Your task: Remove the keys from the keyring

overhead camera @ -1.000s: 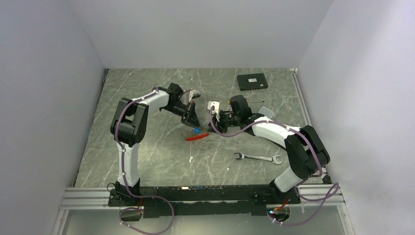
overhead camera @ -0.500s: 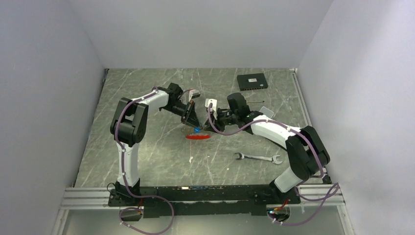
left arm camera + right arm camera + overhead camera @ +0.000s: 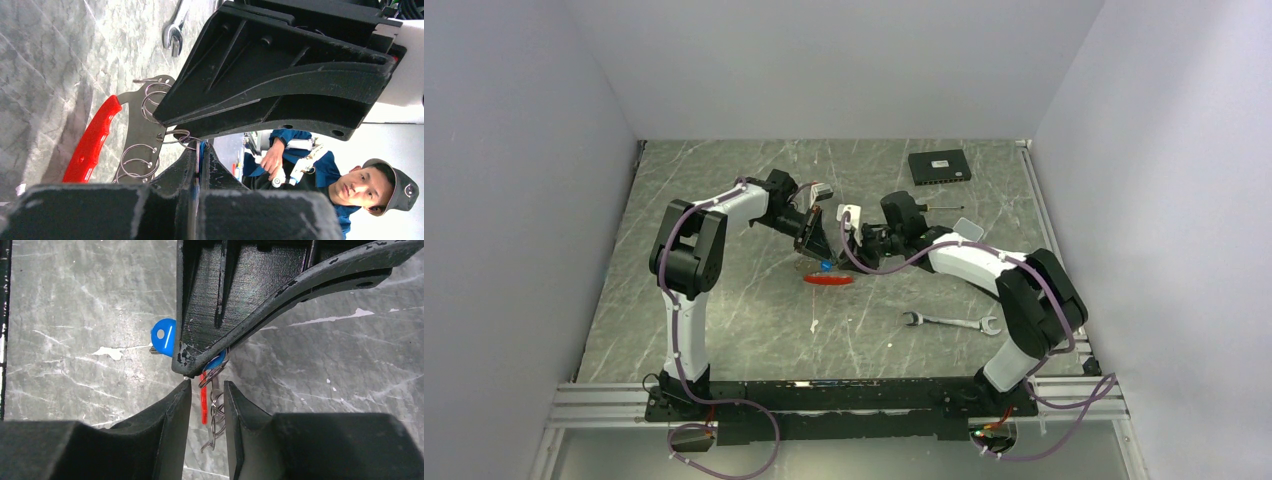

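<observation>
My left gripper (image 3: pixel 200 148) is shut on a blue key head (image 3: pixel 201 150), holding it above the table. The keyring (image 3: pixel 142 135), a grey strip with several wire loops and a red tag (image 3: pixel 91 141), hangs from that key. In the right wrist view the loops (image 3: pixel 216 412) and red tag (image 3: pixel 203 405) show in the gap of my right gripper (image 3: pixel 207 386), which is open and close under the left gripper's fingers (image 3: pixel 240 295). A round blue head (image 3: pixel 163 337) shows beside them. From above, the left gripper (image 3: pixel 817 250) and right gripper (image 3: pixel 848 250) nearly meet over the tag (image 3: pixel 829 280).
A silver wrench (image 3: pixel 950 322) lies on the marble table (image 3: pixel 724 310) in front of the right arm. A black box (image 3: pixel 939 166) and a thin screwdriver (image 3: pixel 944 207) sit at the back right. White walls close in the left, back and right sides.
My right gripper has moved left, close up to the left gripper. The red tag has swung from tilted to nearly level. The left gripper keeps its hold.
</observation>
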